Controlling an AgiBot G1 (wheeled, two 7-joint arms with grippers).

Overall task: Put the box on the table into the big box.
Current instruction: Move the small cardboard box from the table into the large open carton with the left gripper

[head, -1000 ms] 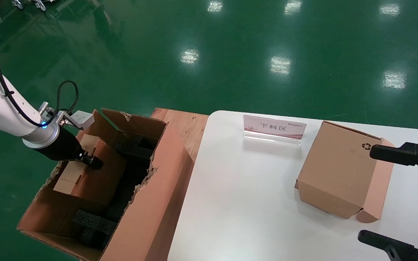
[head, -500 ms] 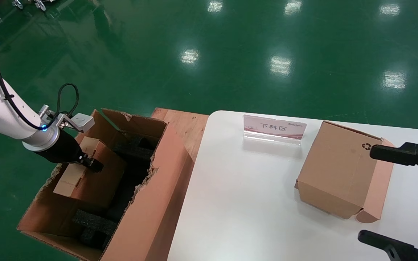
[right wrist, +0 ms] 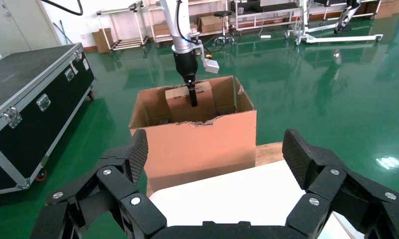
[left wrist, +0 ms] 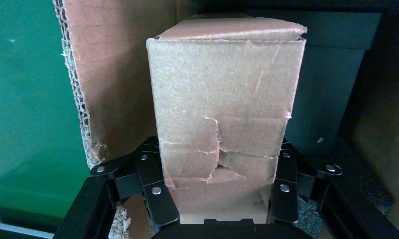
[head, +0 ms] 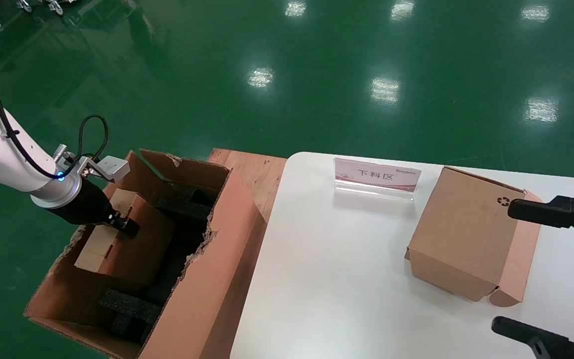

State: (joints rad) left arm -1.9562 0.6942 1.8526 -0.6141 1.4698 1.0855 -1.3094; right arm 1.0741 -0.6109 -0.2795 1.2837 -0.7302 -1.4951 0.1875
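Table [head: 327,279] load:
Recycling-mark box [head: 466,234] near the spread fingers of right gripper [head: 536,269]; sign [head: 376,177] farther off, toward left.

bright overhead light | glare on green floor [head: 317,75] | sharp

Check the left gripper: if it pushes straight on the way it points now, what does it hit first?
The left gripper is already shut on the box, pointing down into the big box. Going on, the box would likely meet the black foam blocks or the floor of the big box first; depth is unclear.
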